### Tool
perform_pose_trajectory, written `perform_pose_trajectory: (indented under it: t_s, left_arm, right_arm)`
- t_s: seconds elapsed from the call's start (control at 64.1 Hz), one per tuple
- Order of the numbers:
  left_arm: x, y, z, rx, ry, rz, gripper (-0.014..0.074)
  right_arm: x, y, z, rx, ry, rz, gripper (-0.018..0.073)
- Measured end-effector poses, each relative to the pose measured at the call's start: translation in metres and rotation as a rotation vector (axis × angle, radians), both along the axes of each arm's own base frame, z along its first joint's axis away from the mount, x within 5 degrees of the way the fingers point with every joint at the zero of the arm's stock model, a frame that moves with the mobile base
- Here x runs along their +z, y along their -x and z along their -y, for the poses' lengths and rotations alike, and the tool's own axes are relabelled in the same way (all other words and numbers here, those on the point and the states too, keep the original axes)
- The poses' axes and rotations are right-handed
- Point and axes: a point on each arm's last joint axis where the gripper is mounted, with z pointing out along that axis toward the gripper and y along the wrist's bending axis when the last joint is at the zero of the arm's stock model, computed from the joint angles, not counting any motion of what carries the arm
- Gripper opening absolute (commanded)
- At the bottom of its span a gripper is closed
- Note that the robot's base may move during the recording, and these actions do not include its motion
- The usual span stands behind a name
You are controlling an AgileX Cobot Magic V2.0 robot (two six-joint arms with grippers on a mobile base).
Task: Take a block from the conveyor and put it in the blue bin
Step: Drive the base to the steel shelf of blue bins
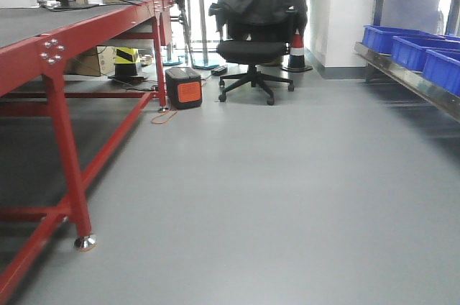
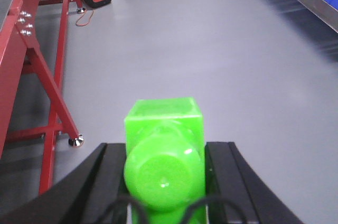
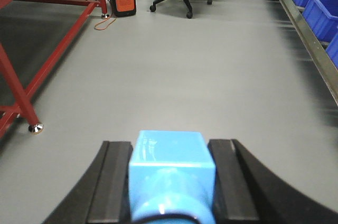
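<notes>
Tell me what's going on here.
The robot has a block in each arm. Its left pincer is shut on a green block, and its right pincer is shut on a blue block. It faces open floor. The red-framed conveyor is on the left and a shelf of blue bins is on the right. Neither block is in a bin yet.

A bright blue block [image 3: 171, 174] is shown low in the right wrist view, a vivid green block [image 2: 165, 155] in the left (each flanked by black). The conveyor [image 1: 29, 26] is seen dark grey, framed in glossy red; the bins [image 1: 388, 40] are blue.
</notes>
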Motion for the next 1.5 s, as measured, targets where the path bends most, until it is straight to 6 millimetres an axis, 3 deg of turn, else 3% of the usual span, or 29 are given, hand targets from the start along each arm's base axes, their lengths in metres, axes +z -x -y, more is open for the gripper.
perform_pose_trajectory:
  t_s: [1.497]
  left_arm:
    - [0.0001,0.0,0.0,0.0,0.0,0.001,-0.0111]
  right_arm:
    - [0.0,0.0,0.0,0.0,0.0,0.001,-0.0162]
